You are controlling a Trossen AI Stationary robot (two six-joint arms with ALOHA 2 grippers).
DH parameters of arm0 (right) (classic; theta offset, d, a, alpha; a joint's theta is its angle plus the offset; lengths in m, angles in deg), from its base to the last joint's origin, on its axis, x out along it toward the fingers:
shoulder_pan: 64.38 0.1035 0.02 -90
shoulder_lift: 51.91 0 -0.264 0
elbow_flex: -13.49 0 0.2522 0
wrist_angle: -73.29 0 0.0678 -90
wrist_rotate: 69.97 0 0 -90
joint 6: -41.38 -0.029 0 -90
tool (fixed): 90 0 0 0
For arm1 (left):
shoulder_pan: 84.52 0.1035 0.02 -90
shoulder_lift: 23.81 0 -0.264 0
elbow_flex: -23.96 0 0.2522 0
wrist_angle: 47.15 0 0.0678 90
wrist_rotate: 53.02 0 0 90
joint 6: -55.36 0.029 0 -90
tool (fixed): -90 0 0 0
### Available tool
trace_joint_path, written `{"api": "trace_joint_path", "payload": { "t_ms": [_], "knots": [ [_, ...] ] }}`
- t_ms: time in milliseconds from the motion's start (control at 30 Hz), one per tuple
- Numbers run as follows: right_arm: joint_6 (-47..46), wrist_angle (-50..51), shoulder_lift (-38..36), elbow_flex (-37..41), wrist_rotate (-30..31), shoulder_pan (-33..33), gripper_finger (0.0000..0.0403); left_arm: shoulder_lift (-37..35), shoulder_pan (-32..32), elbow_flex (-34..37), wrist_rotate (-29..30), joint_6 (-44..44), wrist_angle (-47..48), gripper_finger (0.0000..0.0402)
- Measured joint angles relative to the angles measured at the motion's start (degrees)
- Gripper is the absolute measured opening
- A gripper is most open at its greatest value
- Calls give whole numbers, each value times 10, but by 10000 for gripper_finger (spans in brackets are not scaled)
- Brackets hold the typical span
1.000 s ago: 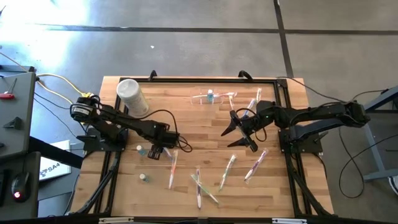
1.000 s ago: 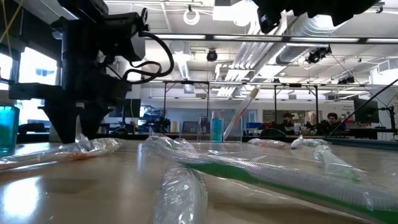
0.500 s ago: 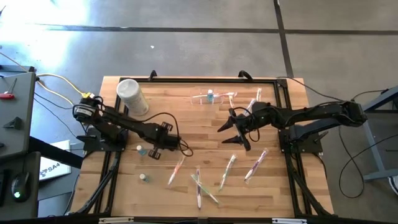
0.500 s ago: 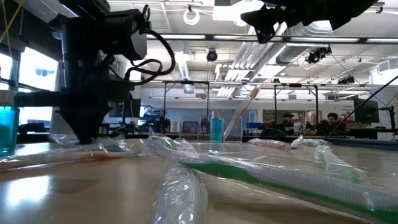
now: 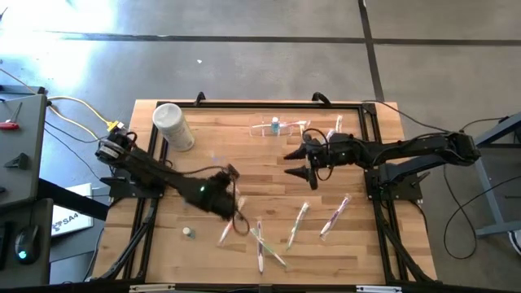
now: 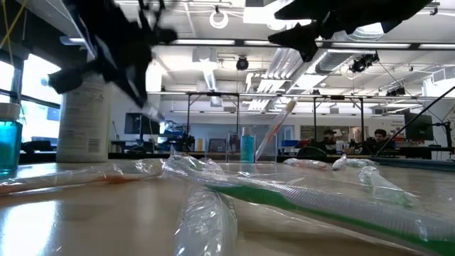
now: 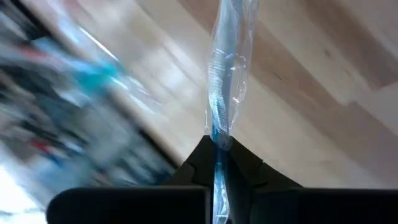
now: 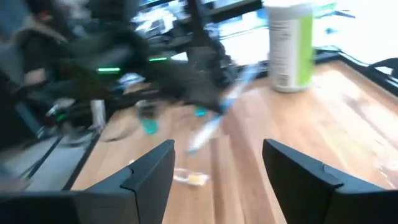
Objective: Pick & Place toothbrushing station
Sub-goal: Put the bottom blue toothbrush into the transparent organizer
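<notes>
The see-through toothbrushing station [image 5: 277, 127] stands at the table's far middle with a blue thing in it; it also shows in the low view [image 6: 245, 148]. My left gripper [image 5: 221, 189] is blurred over the table's middle left, raised above the table. It is shut on a wrapped blue toothbrush [image 7: 225, 81], which also shows in the right wrist view [image 8: 224, 106]. My right gripper [image 5: 297, 163] is open and empty, raised above the table on the near side of the station, its fingers pointing toward the table's left. My left gripper pinches the wrapped blue toothbrush between its two fingers [image 7: 245, 165]. The toothbrush runs along the fingers and sticks out past their ends [image 7: 217, 138]. It is lifted clear of the table. Which end of it is held I cannot tell.
A white canister [image 5: 172, 126] stands at the far left. Several wrapped toothbrushes [image 5: 297, 224] lie across the table's near middle and close to the low camera [image 6: 298, 199]. A small white-capped blue bottle stands near left. Two more wrapped brushes [image 5: 334, 130] lie beside the station.
My left gripper has gone up from the table and toward the table's right edge, turning as it went, and has lifted the wrapped blue toothbrush clear. My right gripper has gone toward the table's left and far edges, nearer the station, staying open.
</notes>
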Motion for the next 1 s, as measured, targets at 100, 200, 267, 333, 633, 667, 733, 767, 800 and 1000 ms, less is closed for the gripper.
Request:
{"api": "trace_joint_path", "payload": {
  "t_ms": [100,200,267,333,633,667,733,767,800,1000],
  "knots": [
    [-33,-3,0,0,14,0,237,-1,-45,-27,39,148,-100,9],
    [-85,-4,0,0,9,0,237,-1,-80,-38,66,306,-251,9],
    [-116,-5,0,0,2,0,237,-2,-95,-41,69,399,-329,9],
    [-142,-12,0,0,-24,1,237,1,-103,-40,69,479,-385,10],
    [-98,-97,41,0,-58,44,237,36,-78,-45,69,616,-491,10],
    [-83,-108,48,0,-51,51,237,36,-72,-45,70,616,-498,10],
    [-61,-123,66,0,-47,63,237,34,-63,-47,67,616,-502,10],
    [-55,-138,77,0,-47,67,237,34,-60,-47,67,616,-502,10],
    [-54,-149,85,0,-47,70,237,34,-57,-47,67,619,-501,10],
    [-52,-209,128,0,-43,71,237,35,-59,-47,57,630,-508,10]
  ]
}}
